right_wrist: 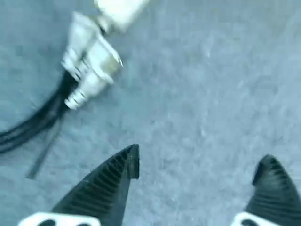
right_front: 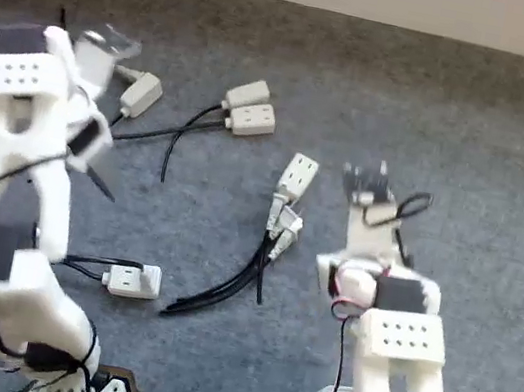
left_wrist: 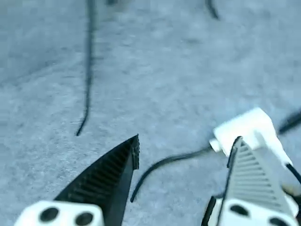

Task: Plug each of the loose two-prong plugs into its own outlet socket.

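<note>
Both pincers are spread and empty, each beside a plug or outlet and not around it.
The white outlet (left_wrist: 247,129) lies on the grey tabletop (left_wrist: 188,70) just beside one fingertip of the left pincer (left_wrist: 187,141), not between the fingers. I think closing now would push it away or catch its black cable (left_wrist: 164,162). The right pincer (right_wrist: 201,157) hovers near the plug bundle (right_wrist: 91,63), off to its side.

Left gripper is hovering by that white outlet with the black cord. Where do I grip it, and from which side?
Probably the white outlet by its blocky body, from above, with the fingers across its two long sides and clear of the end where the black cord leaves. The left gripper is open, but the outlet lies under one finger, so shift sideways first.
</note>
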Controlling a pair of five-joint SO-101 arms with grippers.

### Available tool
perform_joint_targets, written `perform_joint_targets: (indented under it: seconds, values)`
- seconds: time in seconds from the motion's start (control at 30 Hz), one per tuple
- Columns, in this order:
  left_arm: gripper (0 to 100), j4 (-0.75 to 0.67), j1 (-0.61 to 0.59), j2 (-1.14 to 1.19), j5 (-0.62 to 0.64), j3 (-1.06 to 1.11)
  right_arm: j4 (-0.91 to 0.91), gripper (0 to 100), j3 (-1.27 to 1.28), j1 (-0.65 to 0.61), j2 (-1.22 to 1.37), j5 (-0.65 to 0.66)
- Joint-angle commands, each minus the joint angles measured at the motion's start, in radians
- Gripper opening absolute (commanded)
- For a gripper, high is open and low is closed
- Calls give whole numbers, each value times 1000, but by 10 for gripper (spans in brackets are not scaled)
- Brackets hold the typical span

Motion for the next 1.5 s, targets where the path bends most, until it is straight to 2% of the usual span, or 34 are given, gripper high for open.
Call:
perform_joint_targets:
  seconds: [0.0,0.1,0.23,0.37,0.7,0.8,0.9,1.0,1.13,1.17,1.27,1.47]
  values:
    - [300,15,90,-263,-180,262,-108,283,127,25,-62,15]
    - [298,-8,145,-401,-342,475,-200,279,211,21,-77,12]
    - [298,-199,173,-518,-371,760,-231,279,289,24,-91,12]
    - [298,-362,179,-529,-407,958,-231,279,311,24,-117,12]
    - [300,-672,185,-529,-428,1139,-229,279,321,21,-150,12]
    - [299,-795,225,-529,-422,1196,-232,279,348,19,-156,12]
    - [299,-850,266,-535,-419,1230,-232,279,349,19,-156,14]
    - [270,-858,306,-535,-394,1231,-234,279,349,18,-156,14]
    - [56,-848,363,-536,-396,1201,-234,279,351,-16,-154,14]
    - [28,-827,372,-536,-419,1190,-234,279,351,-19,-151,14]
    - [25,-694,374,-536,-519,1144,-234,279,351,-19,-151,11]
    - [24,-460,275,-538,-595,964,-234,279,351,-19,-150,11]
